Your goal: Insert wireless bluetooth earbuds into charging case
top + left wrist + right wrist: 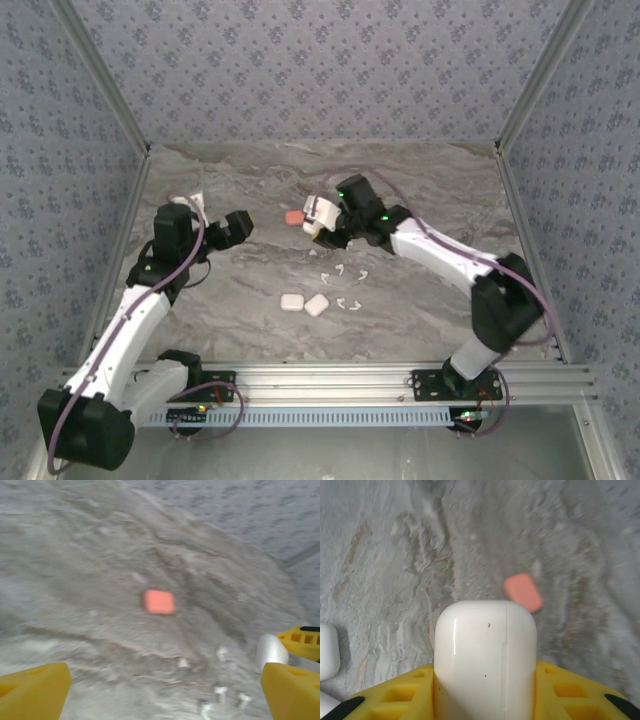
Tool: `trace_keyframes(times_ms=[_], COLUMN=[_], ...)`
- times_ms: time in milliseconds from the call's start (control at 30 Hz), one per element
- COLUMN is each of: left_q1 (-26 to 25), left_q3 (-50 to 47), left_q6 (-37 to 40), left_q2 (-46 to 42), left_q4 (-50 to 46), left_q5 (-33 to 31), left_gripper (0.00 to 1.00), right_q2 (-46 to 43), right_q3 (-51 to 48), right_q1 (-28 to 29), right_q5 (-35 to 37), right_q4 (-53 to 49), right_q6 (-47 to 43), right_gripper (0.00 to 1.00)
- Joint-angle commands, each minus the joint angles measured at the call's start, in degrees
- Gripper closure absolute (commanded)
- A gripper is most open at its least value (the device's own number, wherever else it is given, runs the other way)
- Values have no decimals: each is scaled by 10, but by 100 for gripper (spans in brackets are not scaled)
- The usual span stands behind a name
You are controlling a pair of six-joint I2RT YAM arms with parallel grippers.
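Overhead, seemingly loose earbuds (pixel 341 269); wrist-close, white case (pixel 485 660).

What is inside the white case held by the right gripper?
The white case, clamped in the right gripper, has its lid closed: only the smooth outer shell shows; the inside is hidden.

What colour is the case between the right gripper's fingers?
The case is white; best in right wrist view.
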Motion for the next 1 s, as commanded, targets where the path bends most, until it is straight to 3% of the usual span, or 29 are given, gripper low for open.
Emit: trace_keyframes(times_ms=[0,100,267,733,967], left_q1=[1,-12,-66,-155,-169], left_q3=[40,65,119,205,215], left_q6=[-32,-53,-30,-35,-26], left_q2=[44,90,153,272,291], left_q4=[100,163,176,191,186], left_q5=[167,251,308,330,349], left_gripper=[3,3,3,11,27], right_q2=[-61,-108,-155,-177,-180], right_q3=[-38,-47,-45,-24,-20], right_q1=[-4,-5,-4,-5,-16], right_q5=[12,22,35,44,32], right_q4=[25,15,1,-11,-11], right_q6=[-21,-48,-75,-86,-72], right_gripper=[68,68,69,69,69])
